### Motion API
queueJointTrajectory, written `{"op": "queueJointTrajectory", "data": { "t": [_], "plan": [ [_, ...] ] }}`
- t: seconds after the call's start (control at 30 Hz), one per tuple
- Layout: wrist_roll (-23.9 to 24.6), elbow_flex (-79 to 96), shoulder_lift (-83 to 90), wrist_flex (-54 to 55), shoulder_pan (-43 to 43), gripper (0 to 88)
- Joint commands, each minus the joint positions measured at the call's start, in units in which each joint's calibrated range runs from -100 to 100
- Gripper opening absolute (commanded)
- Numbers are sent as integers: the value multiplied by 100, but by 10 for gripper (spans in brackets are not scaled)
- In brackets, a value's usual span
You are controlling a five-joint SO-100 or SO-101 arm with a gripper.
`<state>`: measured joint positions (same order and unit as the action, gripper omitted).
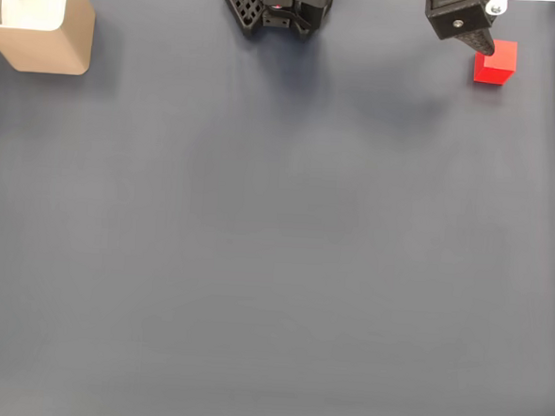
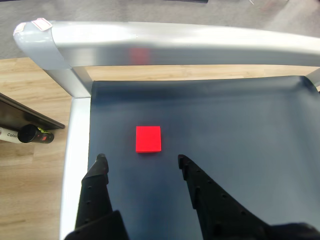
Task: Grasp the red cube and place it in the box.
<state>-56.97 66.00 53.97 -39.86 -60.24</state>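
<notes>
Your matte black plastic two-finger gripper (image 2: 141,160) has chunky tapered fingers (image 2: 95,192) dotted with tiny holes, and the black arm base (image 1: 276,5) has a perforated lattice plate.

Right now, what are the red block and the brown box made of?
The red cube looks like solid plastic or painted wood: even colour, matte, no shine, so I can't be sure which. The box looks like cardboard: tan, dull walls with rounded corners, and something white, maybe paper, lining the inside.
</notes>
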Motion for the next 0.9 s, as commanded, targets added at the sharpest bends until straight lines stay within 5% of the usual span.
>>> {"op": "queueJointTrajectory", "data": {
  "t": [0.0, 0.87],
  "plan": [
    [34, -31, -68, 191, -20, 330],
    [112, 69, -1134, 1117, -49, 335]
  ]
}}
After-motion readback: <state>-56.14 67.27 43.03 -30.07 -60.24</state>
